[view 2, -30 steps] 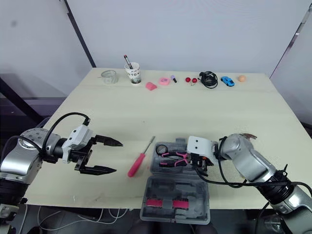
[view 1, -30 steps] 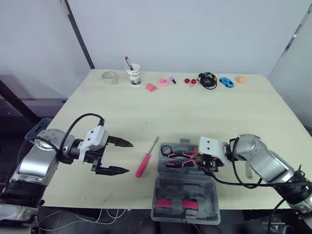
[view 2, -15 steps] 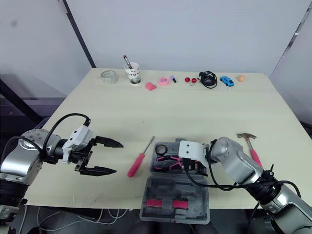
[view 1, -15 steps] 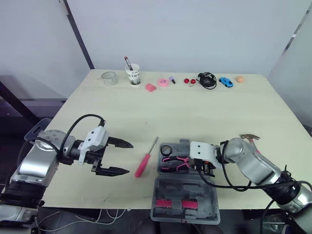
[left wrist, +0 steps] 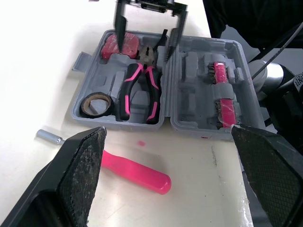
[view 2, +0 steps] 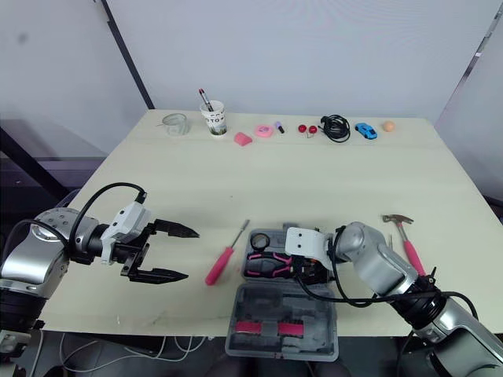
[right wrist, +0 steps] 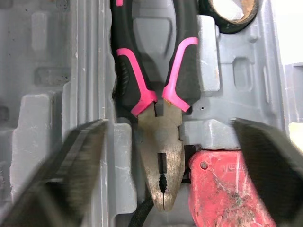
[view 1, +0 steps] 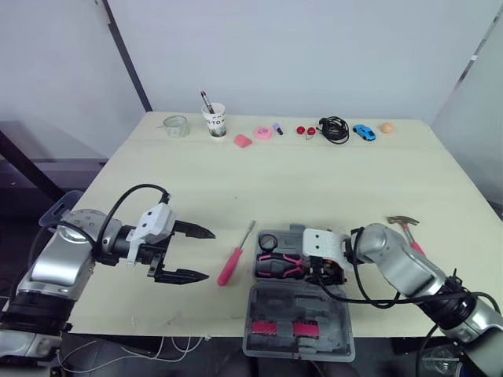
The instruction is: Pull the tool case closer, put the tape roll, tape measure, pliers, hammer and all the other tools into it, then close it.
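Pink-handled screwdriver (view 1: 238, 252) at 3 o'clock of the wide-spread left gripper (view 1: 209, 254), long axis 7-to-1 o'clock, nearer that arm; right gripper (left wrist: 146, 46) parted, empty, above pliers (right wrist: 160, 146) inside tool case (left wrist: 199, 94).

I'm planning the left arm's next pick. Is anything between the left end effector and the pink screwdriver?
Nothing visible. The open left end effector faces the screwdriver across bare table; the tool case lies beyond the screwdriver.

left end effector (view 1: 209, 254) spread; right end effector (left wrist: 146, 42) spread
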You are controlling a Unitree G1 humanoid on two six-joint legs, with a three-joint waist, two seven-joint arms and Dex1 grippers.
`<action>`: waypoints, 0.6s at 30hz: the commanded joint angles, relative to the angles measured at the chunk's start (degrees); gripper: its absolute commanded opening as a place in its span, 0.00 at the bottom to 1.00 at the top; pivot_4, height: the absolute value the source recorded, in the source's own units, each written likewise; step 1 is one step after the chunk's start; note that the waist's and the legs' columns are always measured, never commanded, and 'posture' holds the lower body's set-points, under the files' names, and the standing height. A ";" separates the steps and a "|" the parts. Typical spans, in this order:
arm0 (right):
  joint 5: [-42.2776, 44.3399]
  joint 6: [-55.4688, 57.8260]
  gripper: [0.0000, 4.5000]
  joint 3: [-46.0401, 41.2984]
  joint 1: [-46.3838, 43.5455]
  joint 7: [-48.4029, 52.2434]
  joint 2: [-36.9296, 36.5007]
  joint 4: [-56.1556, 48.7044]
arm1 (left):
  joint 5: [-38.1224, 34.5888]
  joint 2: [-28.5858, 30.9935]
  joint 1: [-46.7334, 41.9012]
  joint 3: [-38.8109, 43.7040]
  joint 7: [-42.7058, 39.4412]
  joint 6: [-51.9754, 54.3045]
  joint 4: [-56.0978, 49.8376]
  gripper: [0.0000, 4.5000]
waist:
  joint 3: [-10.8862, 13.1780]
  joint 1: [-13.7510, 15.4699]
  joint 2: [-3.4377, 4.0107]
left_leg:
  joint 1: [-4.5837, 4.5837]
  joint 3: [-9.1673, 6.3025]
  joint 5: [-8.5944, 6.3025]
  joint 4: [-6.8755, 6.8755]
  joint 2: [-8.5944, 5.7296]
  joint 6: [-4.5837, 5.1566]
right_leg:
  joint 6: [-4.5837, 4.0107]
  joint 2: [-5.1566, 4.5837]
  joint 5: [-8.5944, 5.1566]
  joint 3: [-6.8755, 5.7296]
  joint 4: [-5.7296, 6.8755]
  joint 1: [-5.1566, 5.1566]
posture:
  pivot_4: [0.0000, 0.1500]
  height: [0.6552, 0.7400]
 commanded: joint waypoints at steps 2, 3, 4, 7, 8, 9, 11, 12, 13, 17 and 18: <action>3.15 -1.40 0.99 -4.76 0.69 0.13 0.43 -1.77 | -1.04 0.49 -0.01 1.77 -2.35 -0.30 -1.50 1.00 | 0.00 0.00 0.00 | 0.00 0.00 0.00 0.00 0.00 0.00 | 0.00 0.00 0.00 0.00 0.00 0.00 | 1.00 1.00; 3.78 -1.77 0.99 -5.38 0.97 0.02 0.72 -1.64 | -1.01 0.46 -0.02 1.76 -2.36 -0.36 -1.41 1.00 | 0.00 0.01 -0.01 | 0.00 0.00 0.00 0.00 0.00 0.00 | 0.00 0.00 0.00 0.00 0.00 0.00 | 1.00 1.00; 4.53 -2.20 0.99 -6.28 1.31 -0.25 1.21 -1.38 | -0.98 0.41 -0.05 1.74 -2.37 -0.44 -1.30 1.00 | 0.00 0.01 -0.01 | 0.00 -0.01 0.00 0.00 0.00 0.00 | 0.00 0.00 0.00 0.00 0.00 0.00 | 1.00 1.00; 10.84 -8.23 0.99 -11.81 3.72 -0.54 5.86 0.58 | -0.99 0.18 -0.13 1.68 -2.31 -0.56 -1.18 1.00 | -0.02 -0.01 -0.03 | 0.01 -0.02 0.00 -0.01 0.00 0.00 | 0.00 0.01 0.00 -0.01 0.00 0.01 | 1.00 1.00; 11.83 -10.62 0.87 -12.83 4.27 -0.56 7.04 1.62 | -1.03 0.05 -0.13 1.67 -2.29 -0.64 -1.17 1.00 | -0.02 -0.04 -0.03 | 0.00 -0.02 0.00 -0.01 0.00 0.00 | 0.00 0.02 0.00 -0.01 0.00 0.01 | 1.00 1.00; 11.87 -12.72 0.82 -12.98 4.70 -0.52 7.60 2.84 | -1.19 -0.10 -0.13 1.71 -2.29 -0.61 -1.17 1.00 | -0.02 -0.10 -0.03 | 0.01 -0.01 0.00 -0.01 0.00 0.00 | 0.00 0.02 0.00 0.00 0.01 0.01 | 1.00 1.00; 12.24 -16.01 0.61 -13.35 5.44 -1.09 9.14 5.92 | -1.49 -0.38 -0.18 1.84 -2.32 -0.60 -1.13 1.00 | -0.02 -0.08 -0.03 | 0.02 0.00 0.00 -0.01 0.00 0.00 | 0.01 0.01 0.00 0.00 0.01 0.02 | 1.00 1.00; 12.36 -17.33 0.49 -13.54 5.72 -1.46 9.87 7.49 | -1.56 -0.46 -0.18 1.91 -2.36 -0.62 -1.09 1.00 | -0.02 -0.05 -0.04 | 0.02 -0.01 0.00 0.00 0.00 0.00 | 0.00 0.01 0.00 -0.01 0.01 0.02 | 1.00 1.00; 12.24 -18.59 0.39 -13.53 5.88 -1.63 10.32 8.89 | -1.57 -0.51 -0.17 1.95 -2.39 -0.68 -1.06 1.00 | -0.02 0.02 -0.04 | 0.02 -0.01 0.00 0.00 0.00 0.00 | 0.00 0.01 0.00 -0.01 0.01 0.02 | 1.00 1.00; 10.33 -22.70 0.01 -12.53 6.39 -1.82 10.71 14.44 | -1.79 -0.67 -0.06 2.06 -2.29 -0.87 -1.00 1.00 | -0.01 -0.02 -0.02 | 0.02 0.01 0.00 0.00 0.00 0.00 | 0.00 0.00 0.00 -0.01 0.01 0.02 | 1.00 1.00; 10.29 -23.27 0.01 -12.41 6.57 -1.69 10.98 15.82 | -1.83 -0.70 0.04 2.11 -2.23 -0.96 -1.00 1.00 | -0.01 -0.04 -0.02 | 0.02 0.00 0.00 0.00 0.00 0.00 | 0.00 0.00 0.00 -0.01 0.01 0.02 | 1.00 1.00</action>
